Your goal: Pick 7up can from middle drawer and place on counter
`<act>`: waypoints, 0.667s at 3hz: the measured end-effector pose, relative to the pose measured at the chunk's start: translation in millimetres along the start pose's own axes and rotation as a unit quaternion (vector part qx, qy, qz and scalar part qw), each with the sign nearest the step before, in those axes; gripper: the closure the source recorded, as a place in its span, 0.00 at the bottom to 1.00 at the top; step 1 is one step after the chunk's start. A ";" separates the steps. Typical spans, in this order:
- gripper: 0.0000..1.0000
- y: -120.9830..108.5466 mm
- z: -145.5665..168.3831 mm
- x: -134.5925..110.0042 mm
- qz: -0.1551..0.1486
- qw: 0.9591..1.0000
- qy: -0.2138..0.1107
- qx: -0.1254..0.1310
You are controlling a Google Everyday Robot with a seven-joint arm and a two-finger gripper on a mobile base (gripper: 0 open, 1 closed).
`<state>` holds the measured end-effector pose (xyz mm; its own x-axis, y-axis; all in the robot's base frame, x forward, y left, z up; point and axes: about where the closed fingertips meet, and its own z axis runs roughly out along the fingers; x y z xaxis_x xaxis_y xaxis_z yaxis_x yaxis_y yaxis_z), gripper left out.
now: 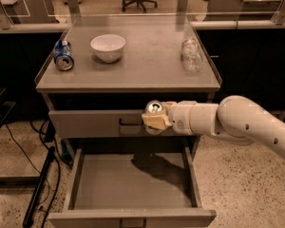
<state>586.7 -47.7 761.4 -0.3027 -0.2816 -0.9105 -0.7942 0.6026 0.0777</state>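
My gripper (155,117) is shut on the 7up can (155,108), whose silver top with pull tab shows above the pale fingers (156,121). It holds the can in the air in front of the upper drawer front, above the open middle drawer (133,183) and just below the counter (147,65) edge. The drawer floor is bare, with the arm's shadow on it. My white arm reaches in from the right.
On the counter lie a blue can (62,56) on its side at the left, a white bowl (108,47) beside it, and a clear plastic bottle (191,55) on its side at the right. A dark stand and cables (42,175) are on the floor at left.
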 end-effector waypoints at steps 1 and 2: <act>1.00 11.1 1.4 8.5 0.005 1.000 0.014 -0.011; 1.00 7.2 -17.8 -11.5 -0.006 1.000 0.018 0.005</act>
<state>575.1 -53.4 779.6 -0.3128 -0.3160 -0.8957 -0.7931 0.6058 0.0632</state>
